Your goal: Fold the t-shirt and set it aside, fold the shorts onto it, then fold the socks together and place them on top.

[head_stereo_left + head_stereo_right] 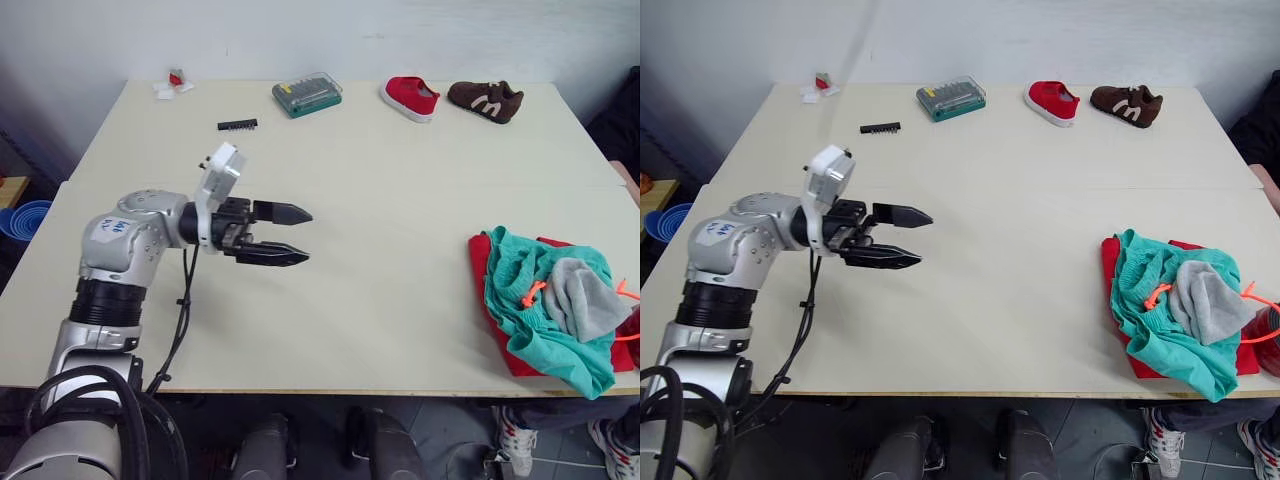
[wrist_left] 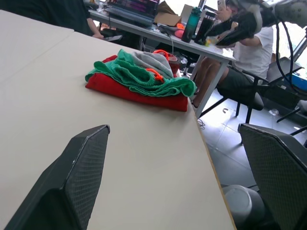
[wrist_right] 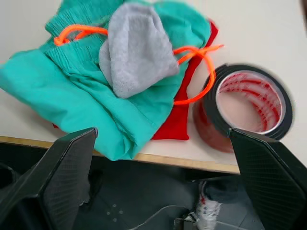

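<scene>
At the table's front right the folded red t-shirt (image 1: pixel 492 290) lies at the bottom of a pile. The teal shorts (image 1: pixel 520 295) with an orange drawstring are bunched on top of it. The grey socks (image 1: pixel 588 297) rest on the shorts. My left gripper (image 1: pixel 307 236) hovers open over the table's left middle, far from the pile and pointing toward it, with nothing between its fingers. My right gripper (image 3: pixel 163 132) hangs open out past the table's front right, beside the pile, its fingers (image 3: pixel 62 167) spread wide and holding nothing.
A red tape roll (image 3: pixel 247 108) stands just beside the pile, touching the drawstring. Along the far edge lie a red shoe (image 1: pixel 410 97), a brown shoe (image 1: pixel 486 100), a green bit case (image 1: pixel 307 94) and a black bit strip (image 1: pixel 237 125). A person (image 2: pixel 249 52) sits beyond the table.
</scene>
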Controlling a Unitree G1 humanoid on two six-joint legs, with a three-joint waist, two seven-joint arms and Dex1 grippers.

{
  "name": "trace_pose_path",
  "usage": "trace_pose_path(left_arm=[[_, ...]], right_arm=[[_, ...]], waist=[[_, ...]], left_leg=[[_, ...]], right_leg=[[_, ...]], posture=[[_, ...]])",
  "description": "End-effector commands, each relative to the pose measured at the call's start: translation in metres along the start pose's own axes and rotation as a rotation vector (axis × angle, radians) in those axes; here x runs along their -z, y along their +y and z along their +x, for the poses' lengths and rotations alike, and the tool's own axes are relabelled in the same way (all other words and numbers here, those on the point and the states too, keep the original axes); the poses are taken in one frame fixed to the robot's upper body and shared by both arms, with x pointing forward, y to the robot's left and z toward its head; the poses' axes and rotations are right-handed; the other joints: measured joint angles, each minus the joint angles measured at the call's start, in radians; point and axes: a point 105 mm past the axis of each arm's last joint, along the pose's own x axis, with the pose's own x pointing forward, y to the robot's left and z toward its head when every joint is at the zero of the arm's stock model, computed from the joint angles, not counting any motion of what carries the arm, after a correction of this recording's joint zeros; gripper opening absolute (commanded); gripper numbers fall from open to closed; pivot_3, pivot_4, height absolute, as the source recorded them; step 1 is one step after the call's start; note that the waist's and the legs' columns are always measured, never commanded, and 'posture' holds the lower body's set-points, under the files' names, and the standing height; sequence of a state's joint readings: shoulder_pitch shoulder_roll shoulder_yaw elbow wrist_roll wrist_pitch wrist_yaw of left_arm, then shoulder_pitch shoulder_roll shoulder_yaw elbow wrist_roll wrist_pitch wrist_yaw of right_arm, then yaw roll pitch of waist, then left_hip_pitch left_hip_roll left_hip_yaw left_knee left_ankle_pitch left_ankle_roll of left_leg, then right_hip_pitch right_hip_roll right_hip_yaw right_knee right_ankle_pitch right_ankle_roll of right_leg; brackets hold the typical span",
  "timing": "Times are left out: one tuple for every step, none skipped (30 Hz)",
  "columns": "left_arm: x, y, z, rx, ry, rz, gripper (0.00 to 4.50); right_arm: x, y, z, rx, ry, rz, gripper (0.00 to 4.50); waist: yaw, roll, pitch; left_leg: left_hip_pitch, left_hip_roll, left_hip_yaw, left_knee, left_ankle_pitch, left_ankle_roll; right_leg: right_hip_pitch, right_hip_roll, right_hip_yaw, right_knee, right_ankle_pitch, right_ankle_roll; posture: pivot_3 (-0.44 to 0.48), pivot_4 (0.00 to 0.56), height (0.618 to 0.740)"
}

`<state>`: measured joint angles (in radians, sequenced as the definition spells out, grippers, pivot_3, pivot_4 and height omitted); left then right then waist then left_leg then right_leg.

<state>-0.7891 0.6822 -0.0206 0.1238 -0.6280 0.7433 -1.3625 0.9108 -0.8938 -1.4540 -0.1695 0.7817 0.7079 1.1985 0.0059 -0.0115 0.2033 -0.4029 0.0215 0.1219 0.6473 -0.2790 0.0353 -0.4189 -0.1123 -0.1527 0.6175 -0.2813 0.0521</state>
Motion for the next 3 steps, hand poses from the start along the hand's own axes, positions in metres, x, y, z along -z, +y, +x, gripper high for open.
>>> trace_pose_path(left_arm=[[-0.0161,-0.011,-0.0156,-0.022,-0.032,0.028,4.5],[-0.0183,-0.0121,-0.0214,-0.048,-0.042,0.026,4.5],[-0.019,-0.0136,-0.0255,-0.067,-0.048,0.024,4.5]], right_arm=[[-0.0202,-0.0015,-0.0144,-0.051,-0.061,-0.024,4.44],[-0.0243,-0.0022,-0.0127,-0.064,-0.072,-0.03,4.44],[-0.0275,-0.0022,-0.0103,-0.076,-0.081,-0.038,4.44]], waist=[[0.003,-0.001,0.001],[0.004,-0.002,0.001],[0.004,-0.002,0.001]], left_leg=[[0.0,0.0,-0.001,0.0,0.0,0.0],[0.0,0.001,-0.002,0.0,0.0,0.0],[0.0,0.001,-0.003,0.0,0.0,-0.001]], right_leg=[[0.0,0.0,-0.001,0.0,0.0,-0.001],[0.001,0.0,-0.002,0.0,0.0,-0.001],[0.001,0.0,-0.003,0.0,0.0,-0.002]], posture=[[0.0,0.15,0.74],[0.0,0.15,0.74],[0.0,0.15,0.74]])
